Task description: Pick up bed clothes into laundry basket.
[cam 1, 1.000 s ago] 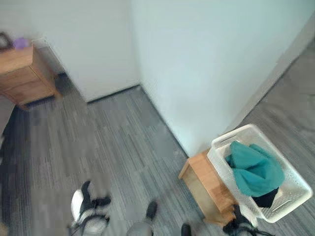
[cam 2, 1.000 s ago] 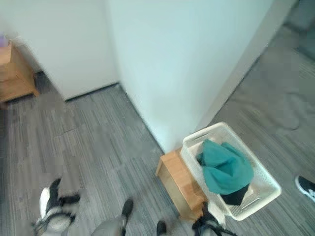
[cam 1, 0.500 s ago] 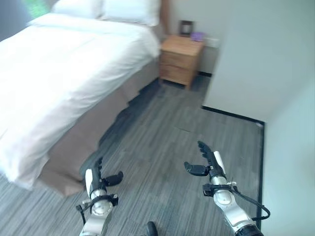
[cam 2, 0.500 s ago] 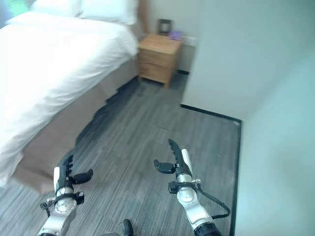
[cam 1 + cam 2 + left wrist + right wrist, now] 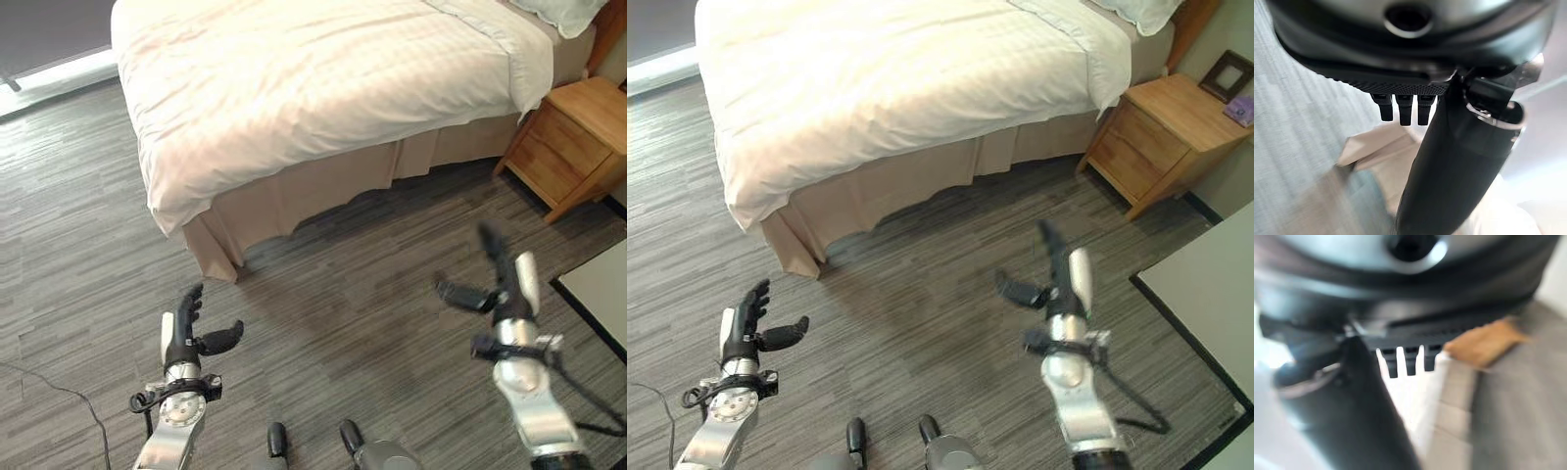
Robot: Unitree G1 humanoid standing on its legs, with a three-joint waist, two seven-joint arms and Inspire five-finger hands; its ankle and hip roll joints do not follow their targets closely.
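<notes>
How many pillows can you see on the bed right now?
1: a pillow lies at the head of the bed, at the corner nearest the wooden nightstand. The frame cuts the bed off there, so more may be hidden.

white-sheeted bed [image 5: 313, 88] ahead | light wooden nightstand [image 5: 1161, 137] just right of bed | grey plank floor [image 5: 343, 323] in front, beneath both

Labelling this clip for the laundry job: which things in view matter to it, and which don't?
Job:
white bedding
left hand, open
right hand, open

Just there:
wooden nightstand
picture frame
pillow
</notes>
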